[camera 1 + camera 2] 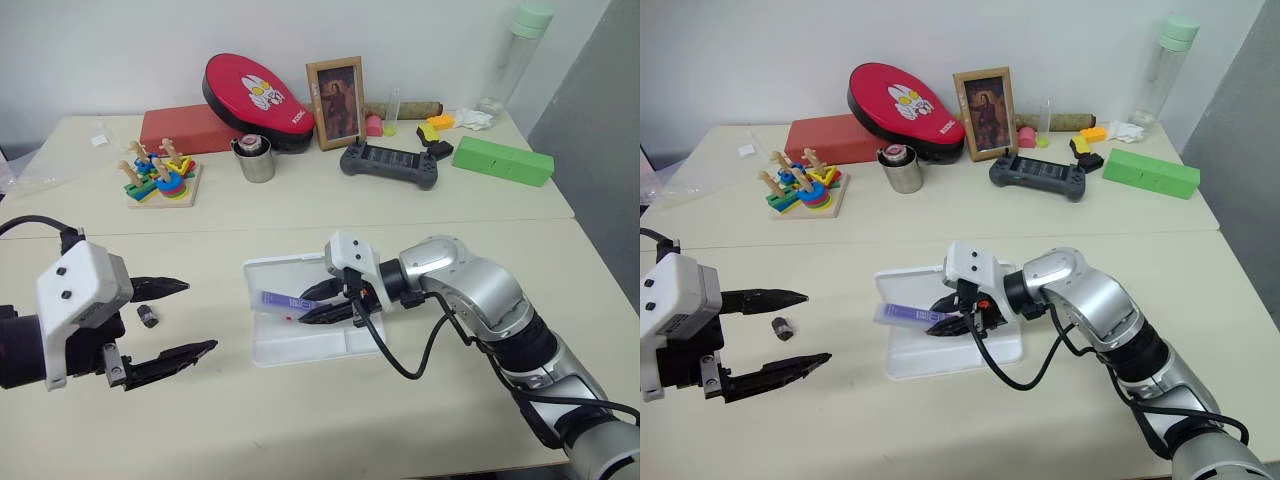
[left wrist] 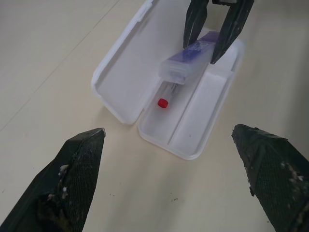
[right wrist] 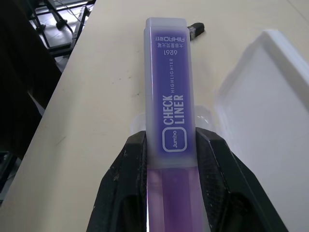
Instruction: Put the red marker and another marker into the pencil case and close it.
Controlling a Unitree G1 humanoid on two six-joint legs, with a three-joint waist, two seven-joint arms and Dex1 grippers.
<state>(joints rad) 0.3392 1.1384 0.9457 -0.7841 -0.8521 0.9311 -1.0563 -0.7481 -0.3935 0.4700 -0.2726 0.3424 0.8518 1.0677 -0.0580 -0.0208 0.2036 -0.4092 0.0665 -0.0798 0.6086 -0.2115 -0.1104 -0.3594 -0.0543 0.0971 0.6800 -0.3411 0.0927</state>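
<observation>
r gripper point(image 1: 322, 303) jaws clamped on purple marker point(image 2: 190, 59) over open pencil case point(image 1: 300, 345), red marker point(image 2: 165, 98) inside; l gripper point(image 1: 180, 320) jaws apart.

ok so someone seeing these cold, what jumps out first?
The right gripper, its fingers shut on the purple marker, holds it over the open white pencil case at mid-table. The red marker already lies in the case's tray. On the left, the left gripper hangs with its fingers wide open beside a small black piece, and a red oval case stands out in the clutter at the back.
</observation>
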